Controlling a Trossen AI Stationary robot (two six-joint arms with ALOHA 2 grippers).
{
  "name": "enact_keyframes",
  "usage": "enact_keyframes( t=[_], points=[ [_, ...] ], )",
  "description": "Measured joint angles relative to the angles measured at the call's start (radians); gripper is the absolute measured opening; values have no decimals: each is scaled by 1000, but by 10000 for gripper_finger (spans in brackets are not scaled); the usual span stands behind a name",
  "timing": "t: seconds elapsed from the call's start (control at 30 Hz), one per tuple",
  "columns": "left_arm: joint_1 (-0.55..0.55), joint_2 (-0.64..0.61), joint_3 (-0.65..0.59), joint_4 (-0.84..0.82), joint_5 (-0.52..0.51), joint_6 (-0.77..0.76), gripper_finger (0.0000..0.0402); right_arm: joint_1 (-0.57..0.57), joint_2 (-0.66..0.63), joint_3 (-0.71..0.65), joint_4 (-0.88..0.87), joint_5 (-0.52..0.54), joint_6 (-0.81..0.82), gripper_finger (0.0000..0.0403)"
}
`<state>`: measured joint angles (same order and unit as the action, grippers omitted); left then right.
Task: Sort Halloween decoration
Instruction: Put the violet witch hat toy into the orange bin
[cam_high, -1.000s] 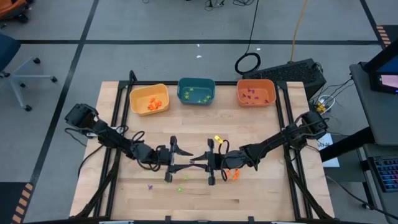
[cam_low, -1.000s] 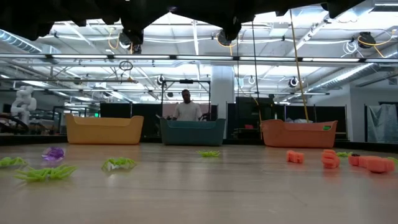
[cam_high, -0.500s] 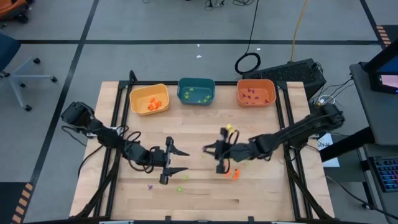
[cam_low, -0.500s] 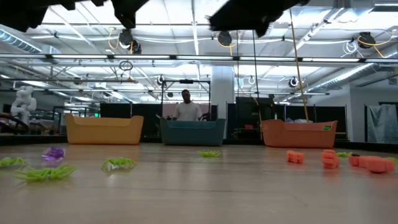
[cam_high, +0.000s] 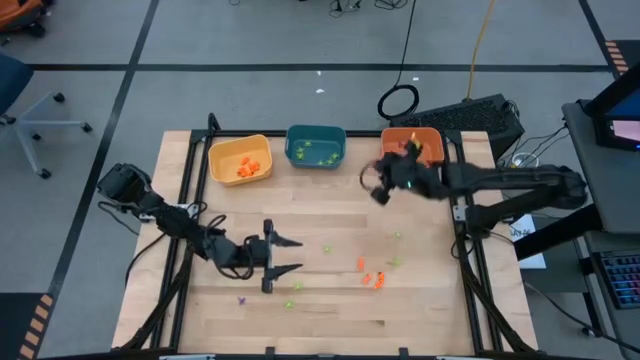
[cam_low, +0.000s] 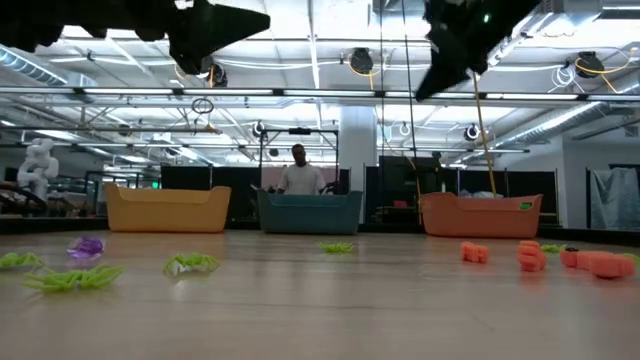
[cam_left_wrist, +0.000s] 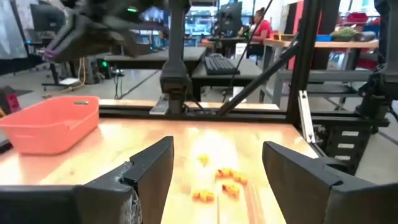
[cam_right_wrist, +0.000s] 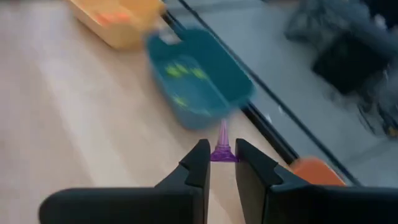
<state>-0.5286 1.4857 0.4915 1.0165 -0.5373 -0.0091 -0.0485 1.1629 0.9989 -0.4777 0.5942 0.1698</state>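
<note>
The Halloween decoration lies scattered on the wooden table: orange trinkets (cam_high: 372, 279), green ones (cam_high: 326, 247) and a purple one (cam_high: 240, 298). My right gripper (cam_high: 373, 187) hangs high over the table's far right, just left of the orange bin (cam_high: 428, 160), shut on a small purple trinket (cam_right_wrist: 222, 140). My left gripper (cam_high: 292, 257) is open and level above the near-left middle of the table, with nothing between its fingers (cam_left_wrist: 149, 168). My right gripper pinches the purple trinket by its wider lower end (cam_right_wrist: 222, 155) between the two fingertips. The trinket's thin stem sticks out beyond the fingers. It is lifted well clear of the table, and the fingers slant downward.
A yellow bin (cam_high: 222, 152), a teal bin (cam_high: 300, 135) and the orange bin stand in a row along the far edge, each with trinkets inside. Black frame rails run along the table's sides. In the low view, green (cam_low: 70, 279), purple (cam_low: 86, 246) and orange (cam_low: 475, 252) trinkets lie ahead.
My right gripper has risen from the table's middle, where it faced my left gripper, and swung fast toward the far right, up to the orange bin, tipping its fingers downward and staying shut.
</note>
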Motion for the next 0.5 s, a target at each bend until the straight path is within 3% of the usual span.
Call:
enact_keyframes(
  t=[0.2, 0.5],
  points=[
    [-1, 1, 0, -39, 2, -30, 254, -244, 21, 0, -102, -126, 0, 38],
    [1, 1, 0, -58, 6, -37, 254, -469, 67, 0, -224, -144, 4, 38]
  ],
)
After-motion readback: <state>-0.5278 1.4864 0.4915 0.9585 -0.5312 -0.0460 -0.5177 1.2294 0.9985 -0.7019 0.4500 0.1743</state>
